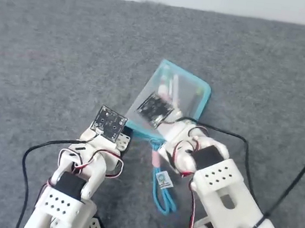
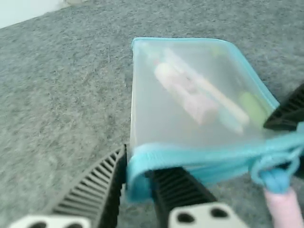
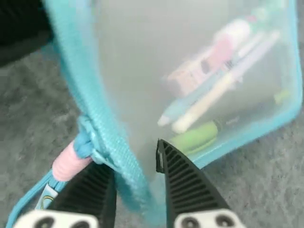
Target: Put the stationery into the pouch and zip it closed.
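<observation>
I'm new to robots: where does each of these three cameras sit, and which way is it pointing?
High view: fixed above the table, looking down; both white arms enter from the bottom edge, meeting at the pouch.
Left wrist view: on the left arm's wrist, looking along the left fingers, which pinch the pouch's zip-edge corner.
Right wrist view: on the right arm's wrist, looking along the right fingers, astride the zip edge beside the pink bead.
Shared: all three views show the pouch with stationery inside.
</observation>
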Robot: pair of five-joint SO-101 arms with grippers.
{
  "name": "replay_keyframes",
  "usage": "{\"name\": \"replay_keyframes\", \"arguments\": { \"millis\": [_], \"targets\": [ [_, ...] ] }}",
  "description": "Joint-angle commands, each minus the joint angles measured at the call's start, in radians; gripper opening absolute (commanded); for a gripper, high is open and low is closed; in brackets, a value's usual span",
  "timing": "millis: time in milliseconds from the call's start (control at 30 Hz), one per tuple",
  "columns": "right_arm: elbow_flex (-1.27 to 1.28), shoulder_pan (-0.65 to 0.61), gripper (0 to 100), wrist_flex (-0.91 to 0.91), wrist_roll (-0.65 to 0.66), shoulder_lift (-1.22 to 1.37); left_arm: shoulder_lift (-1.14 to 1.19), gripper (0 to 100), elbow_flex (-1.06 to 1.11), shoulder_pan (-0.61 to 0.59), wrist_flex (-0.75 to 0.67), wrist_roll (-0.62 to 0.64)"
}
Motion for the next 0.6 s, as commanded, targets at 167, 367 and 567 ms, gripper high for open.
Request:
{"name": "replay_keyframes", "arguments": {
  "millis": [167,367,567],
  "targets": [
    [-0.101,0.073,0.6,-0.048,-0.138,0.022,-0.017,15,-0.153,0.008,0.094,0.017],
    [-0.23,0.125,0.6,-0.053,-0.245,0.185,-0.017,15,-0.182,0.028,0.149,0.012],
    [-0.331,0.131,0.6,-0.045,-0.324,0.295,-0.017,22,-0.217,0.112,0.244,0.012]
  ]
}}
